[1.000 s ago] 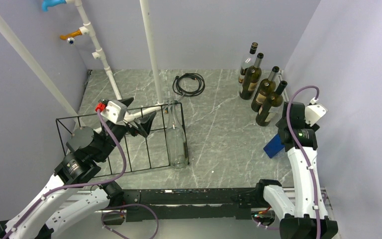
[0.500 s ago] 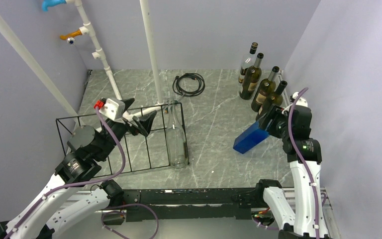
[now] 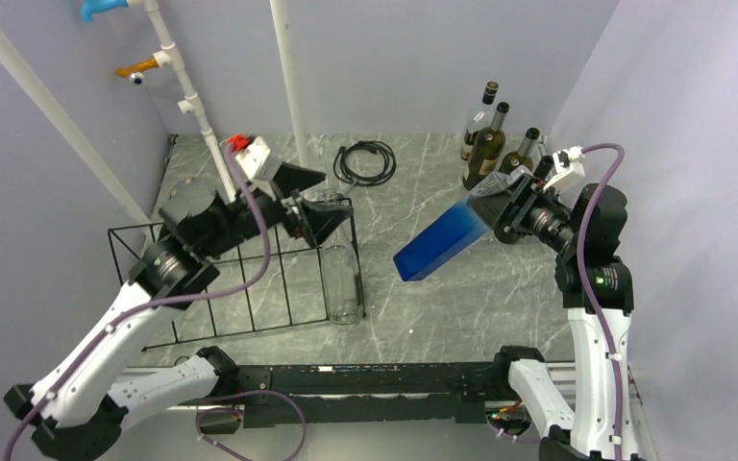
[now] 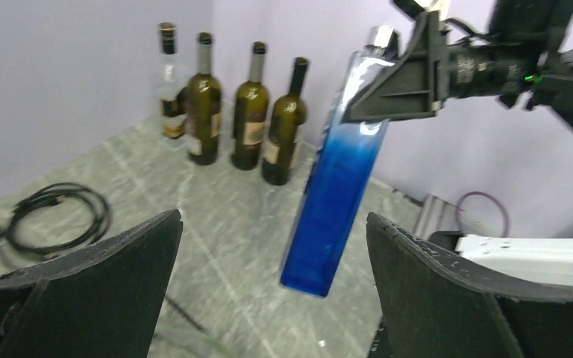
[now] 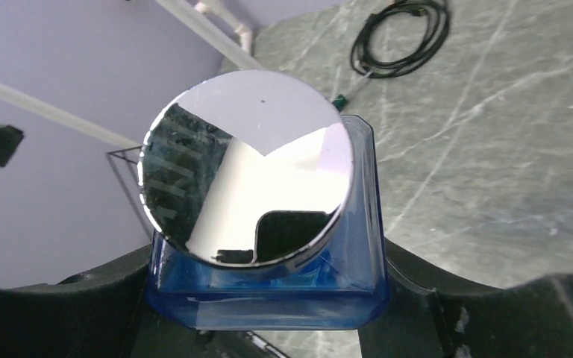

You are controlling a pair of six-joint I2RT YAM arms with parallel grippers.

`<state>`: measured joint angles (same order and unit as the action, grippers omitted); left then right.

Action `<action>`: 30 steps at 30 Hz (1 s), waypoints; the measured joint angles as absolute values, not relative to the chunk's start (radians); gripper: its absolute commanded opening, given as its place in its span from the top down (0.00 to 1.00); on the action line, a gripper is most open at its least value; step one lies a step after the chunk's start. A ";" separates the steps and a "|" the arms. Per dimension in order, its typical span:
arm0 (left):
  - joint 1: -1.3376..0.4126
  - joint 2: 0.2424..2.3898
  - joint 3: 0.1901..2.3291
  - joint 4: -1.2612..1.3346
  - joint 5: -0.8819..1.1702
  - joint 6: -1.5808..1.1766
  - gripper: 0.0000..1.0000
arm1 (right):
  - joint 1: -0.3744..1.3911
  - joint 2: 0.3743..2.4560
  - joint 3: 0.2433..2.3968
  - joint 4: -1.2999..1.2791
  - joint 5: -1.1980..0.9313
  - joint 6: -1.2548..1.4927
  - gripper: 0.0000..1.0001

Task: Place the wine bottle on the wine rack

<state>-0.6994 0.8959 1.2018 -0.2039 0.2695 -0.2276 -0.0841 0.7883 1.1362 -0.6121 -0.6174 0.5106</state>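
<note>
The wine bottle (image 3: 439, 242), square-sided blue glass fading to clear near its mirror-bright round cap (image 5: 246, 168), hangs tilted in the air over the grey marbled table (image 3: 423, 307), right of the rack (image 3: 250, 331). The right gripper (image 3: 500, 204) clamps its upper end, jaws half-spread. The left gripper (image 3: 312, 204) gapes wide and empty above the thin black wire rack, near a clear bottle (image 3: 342, 279).

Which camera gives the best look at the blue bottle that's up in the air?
Left wrist: the blue bottle shows side-on and whole, from its silver top to its base. Top external shows it smaller, slanting, its top end partly covered. Right wrist sees it end-on: only the mirrored top and blue shoulders.
</note>
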 measured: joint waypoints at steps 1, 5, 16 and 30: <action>-0.699 0.934 1.240 -0.205 0.299 -0.242 0.01 | -0.084 0.793 1.139 -0.598 -0.636 0.532 1.00; -0.704 1.085 1.380 -0.212 0.410 -0.309 0.00 | -0.084 0.826 1.145 -0.554 -0.695 0.622 1.00; -0.884 1.172 1.380 -0.306 0.301 -0.266 0.01 | 0.030 0.827 1.127 -0.503 -0.696 0.757 1.00; -1.075 1.306 1.381 -0.392 0.078 -0.177 0.01 | 0.321 0.843 1.017 -0.550 -0.498 0.810 1.00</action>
